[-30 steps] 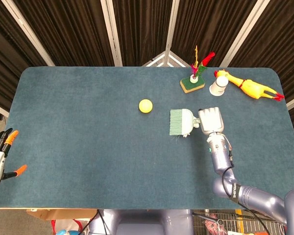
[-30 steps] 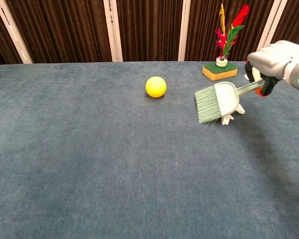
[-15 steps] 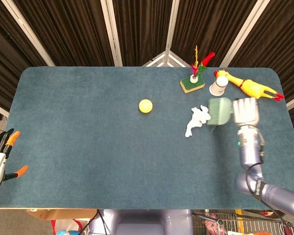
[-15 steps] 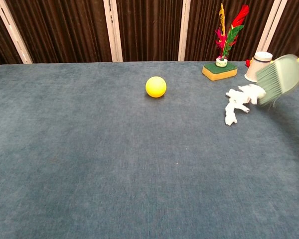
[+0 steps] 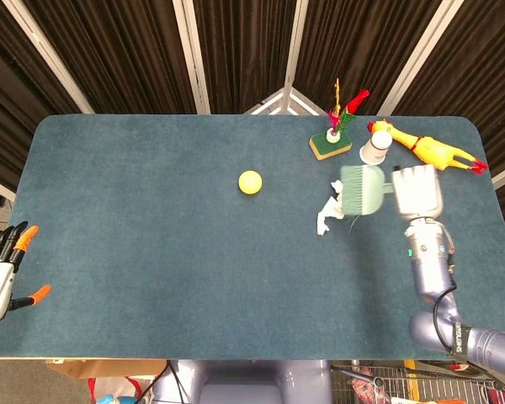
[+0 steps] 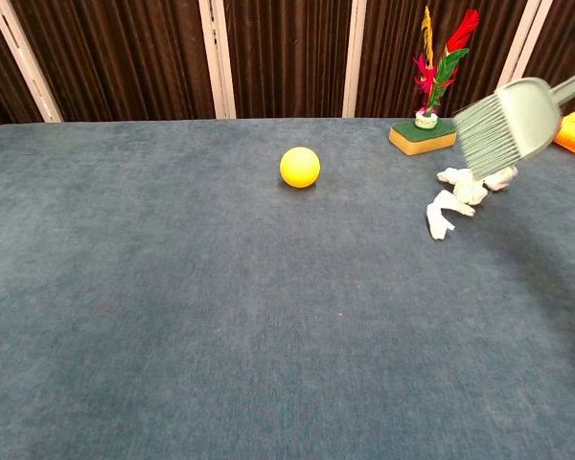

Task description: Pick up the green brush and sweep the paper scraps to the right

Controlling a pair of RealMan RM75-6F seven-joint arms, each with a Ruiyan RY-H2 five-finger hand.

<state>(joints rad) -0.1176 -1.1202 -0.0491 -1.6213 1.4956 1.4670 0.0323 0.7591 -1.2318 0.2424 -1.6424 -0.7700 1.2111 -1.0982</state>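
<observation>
My right hand point(image 5: 417, 191) grips the handle of the pale green brush point(image 5: 363, 190), whose head points left. In the chest view the brush point(image 6: 506, 124) hangs lifted above the table, bristles down and to the left, and the hand itself is out of frame. White paper scraps point(image 5: 329, 212) lie on the blue cloth just below and left of the bristles; the chest view shows the scraps point(image 6: 457, 195) under the brush. My left hand point(image 5: 2, 272) rests open off the table's front left corner.
A yellow ball point(image 5: 250, 182) sits near the table's middle. At the back right stand a sponge with feathers point(image 5: 331, 144), a white cup point(image 5: 374, 149) and a rubber chicken point(image 5: 433, 151). The table's right edge lies beyond my right hand.
The brush swept right across the scraps, pushing them right, then lifted and swung back left above them. The left hand barely moved.
</observation>
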